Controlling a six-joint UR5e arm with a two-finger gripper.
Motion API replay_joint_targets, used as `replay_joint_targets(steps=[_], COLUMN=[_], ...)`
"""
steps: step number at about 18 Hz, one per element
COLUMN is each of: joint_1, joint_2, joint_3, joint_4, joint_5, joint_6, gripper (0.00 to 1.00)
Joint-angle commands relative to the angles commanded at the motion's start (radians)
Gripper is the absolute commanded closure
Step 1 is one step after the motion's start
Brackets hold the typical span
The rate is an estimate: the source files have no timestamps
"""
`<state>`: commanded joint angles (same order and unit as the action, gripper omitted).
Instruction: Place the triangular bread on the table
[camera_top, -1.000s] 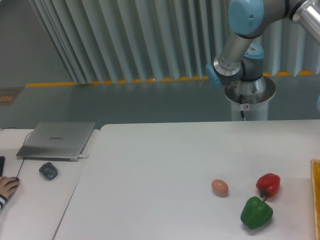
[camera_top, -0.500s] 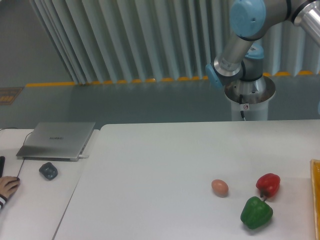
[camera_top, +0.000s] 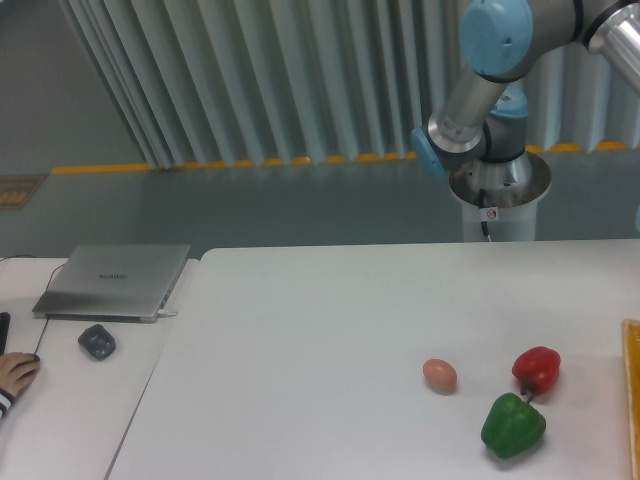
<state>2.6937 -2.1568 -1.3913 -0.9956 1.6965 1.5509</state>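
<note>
The triangular bread is out of view in this frame. The white table (camera_top: 320, 330) fills the lower part of the camera view. Only the arm's upper links and blue joints (camera_top: 500, 60) show at the top right; they run out of the frame to the right, so the gripper itself is out of view.
On the table's right side lie a small tan egg (camera_top: 439, 375), a red pepper (camera_top: 536, 369) and a green pepper (camera_top: 513, 425). An orange tray edge (camera_top: 632, 400) shows at the far right. The adjoining desk at left holds a silver laptop (camera_top: 115, 281), a dark mouse (camera_top: 97, 342) and a person's hand (camera_top: 15, 372).
The arm's upper joint has shifted slightly to the right. The hand at the left edge has stayed in place. The egg and the peppers have not moved.
</note>
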Motion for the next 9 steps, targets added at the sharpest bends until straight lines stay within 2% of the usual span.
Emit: replay_joint_targets(steps=[6, 9], joint_1=[0.0, 0.0], joint_2=[0.011, 0.017], joint_3=[0.003, 0.018], joint_4=[-0.011, -0.047], joint_5=[-0.005, -0.017], joint_6=[-0.009, -0.026], gripper=[0.82, 0.82])
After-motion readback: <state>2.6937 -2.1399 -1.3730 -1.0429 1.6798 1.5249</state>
